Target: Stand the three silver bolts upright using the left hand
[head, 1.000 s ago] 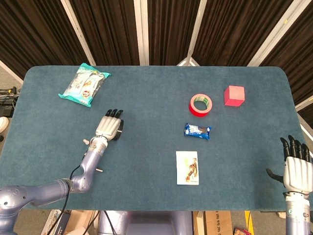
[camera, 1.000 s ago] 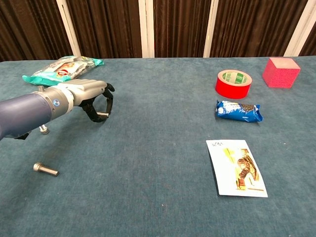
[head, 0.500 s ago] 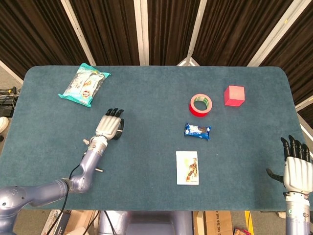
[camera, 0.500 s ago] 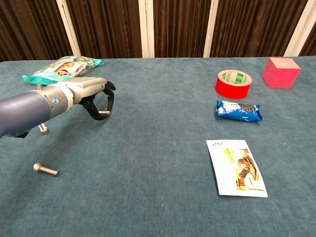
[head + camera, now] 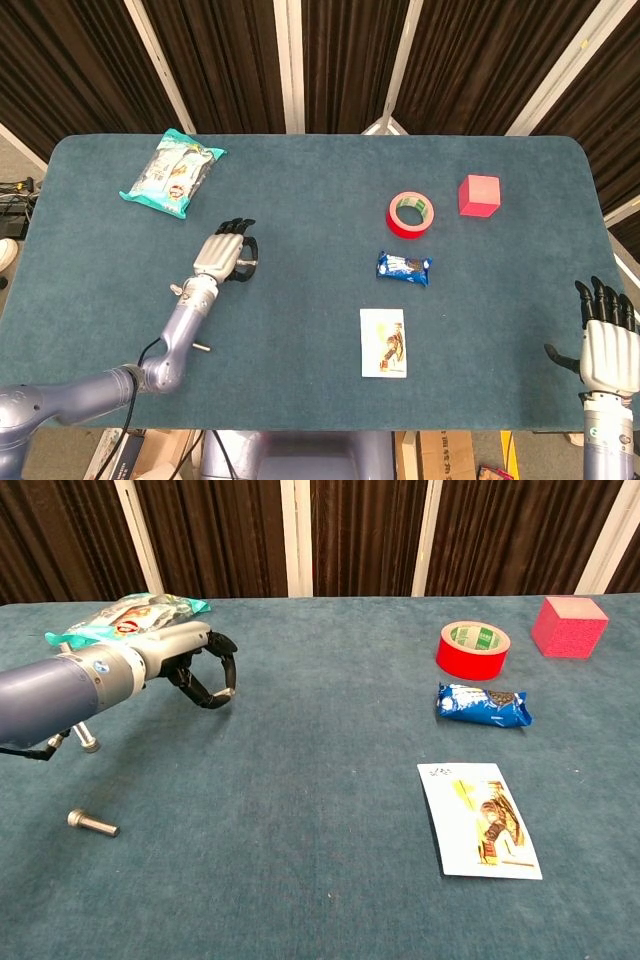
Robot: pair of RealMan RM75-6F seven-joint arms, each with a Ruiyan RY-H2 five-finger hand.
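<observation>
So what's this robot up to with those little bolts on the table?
It is setting silver bolts upright with its left hand. That hand is raised over the blue table with a bolt pinched in its fingers. Another bolt stands upright beside the arm, and one bolt lies on its side nearer the front edge. The right hand rests idle at the table's far right, holding nothing.
</observation>
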